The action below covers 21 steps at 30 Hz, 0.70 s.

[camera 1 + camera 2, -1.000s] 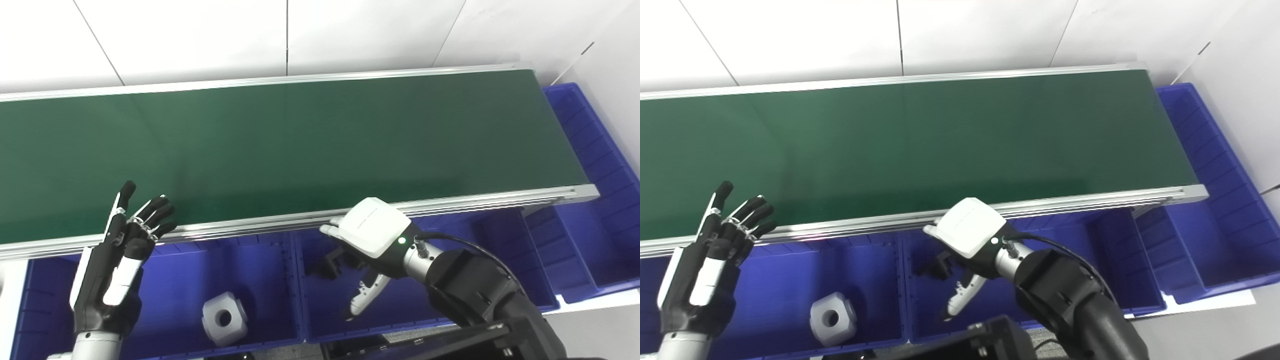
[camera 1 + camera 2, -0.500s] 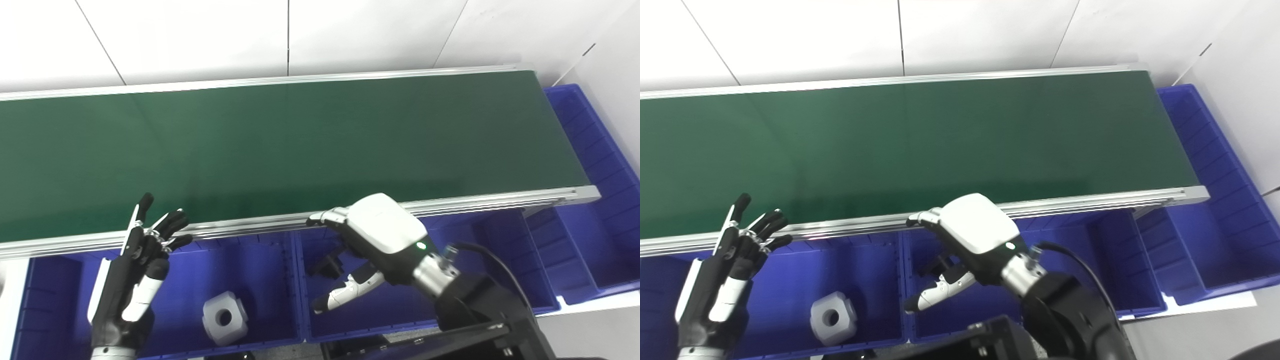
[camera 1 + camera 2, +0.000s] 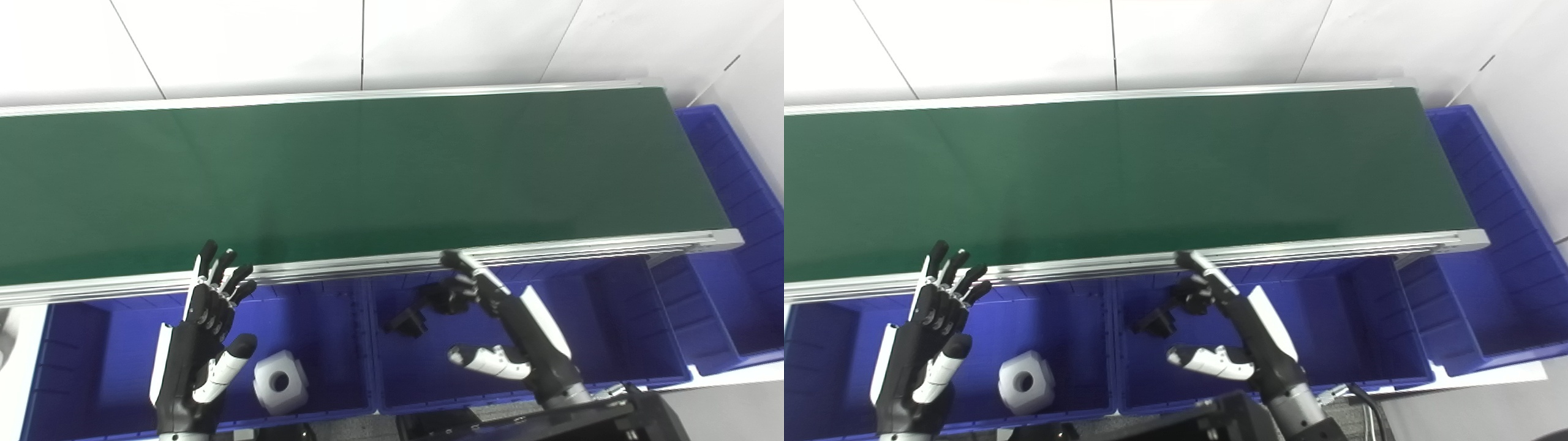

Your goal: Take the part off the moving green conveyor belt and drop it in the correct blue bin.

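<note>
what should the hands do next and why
Probably hold both hands open just above the near rail and wait. The green belt shows no part on it, the black part already lies in the middle bin, the white part sits in the left bin, and the left hand and right hand hold nothing.

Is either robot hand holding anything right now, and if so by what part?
Nothing is held. The left robot hand and right robot hand are both open over the blue bins; the black part lies loose in its bin.
</note>
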{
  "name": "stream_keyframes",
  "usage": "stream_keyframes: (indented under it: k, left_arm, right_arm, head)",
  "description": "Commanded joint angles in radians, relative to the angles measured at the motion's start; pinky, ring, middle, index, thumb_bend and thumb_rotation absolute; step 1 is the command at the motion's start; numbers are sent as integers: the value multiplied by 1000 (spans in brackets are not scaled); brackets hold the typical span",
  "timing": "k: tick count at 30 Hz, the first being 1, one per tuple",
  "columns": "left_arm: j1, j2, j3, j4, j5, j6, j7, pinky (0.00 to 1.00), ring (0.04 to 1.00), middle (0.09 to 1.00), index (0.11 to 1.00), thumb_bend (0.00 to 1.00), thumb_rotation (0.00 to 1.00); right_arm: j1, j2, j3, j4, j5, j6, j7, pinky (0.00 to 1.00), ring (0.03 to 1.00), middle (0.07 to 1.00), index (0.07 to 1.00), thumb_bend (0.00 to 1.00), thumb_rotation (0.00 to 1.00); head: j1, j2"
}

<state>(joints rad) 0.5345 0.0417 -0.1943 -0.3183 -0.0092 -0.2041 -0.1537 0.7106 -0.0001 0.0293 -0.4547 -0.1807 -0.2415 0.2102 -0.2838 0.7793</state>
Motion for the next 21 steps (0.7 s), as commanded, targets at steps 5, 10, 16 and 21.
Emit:
stream_keyframes:
  k: [5,10,16,21]
  left_arm:
    - [14,-11,-13,-6,61,-99,26,940,977,1000,1000,792,785]
    - [19,-16,-20,5,74,-118,32,957,996,1000,1000,909,877]
    - [29,-21,-31,5,104,-124,38,965,1000,1000,1000,981,927]
    - [28,-25,-44,28,125,-145,45,963,1000,1000,1000,997,925]
  right_arm:
    - [37,51,33,26,36,-119,-101,925,940,982,991,853,787]
    - [56,76,64,71,37,-153,-149,966,958,994,999,835,819]
    - [69,87,93,111,54,-162,-183,999,980,1000,1000,819,852]
    - [54,62,99,189,23,-206,-205,1000,989,1000,1000,819,871]
  head:
    - [24,-28]
    - [38,-42]
    - [65,-56]
    - [95,-79]
